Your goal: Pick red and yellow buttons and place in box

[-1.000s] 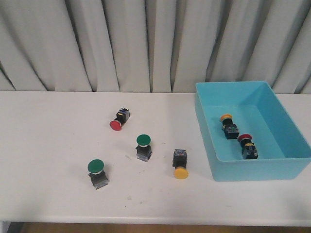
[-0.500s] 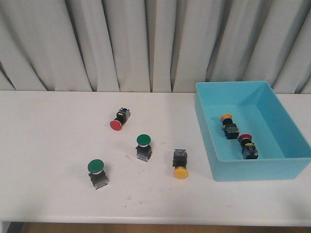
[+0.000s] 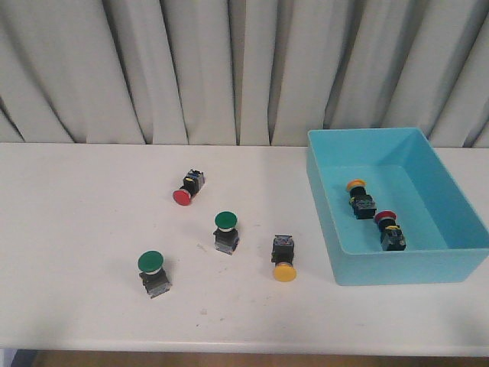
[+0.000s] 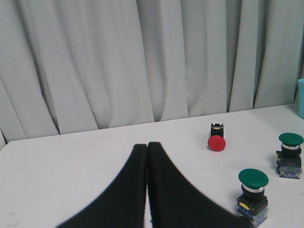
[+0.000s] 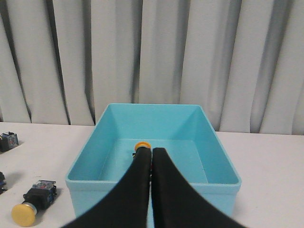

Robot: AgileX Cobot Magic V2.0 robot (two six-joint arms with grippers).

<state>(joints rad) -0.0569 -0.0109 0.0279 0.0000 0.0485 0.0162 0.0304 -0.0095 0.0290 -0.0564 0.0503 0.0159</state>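
Grippers: left gripper (image 4: 147,148) and right gripper (image 5: 151,153) pressed together, empty. Risk: left grabs green button (image 4: 253,178) beside it instead of red button (image 4: 216,143) beyond.

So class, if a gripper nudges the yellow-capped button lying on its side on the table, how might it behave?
The yellow mushroom-capped push button lies on its side, so its round cap probably lets it roll in an arc. Its stubby black body looks rigid and likely slides easily on the smooth white table.

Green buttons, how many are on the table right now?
2. One green button stands near the table's front left. The other green button stands near the middle, between the red button and the yellow button. None shows inside the box.
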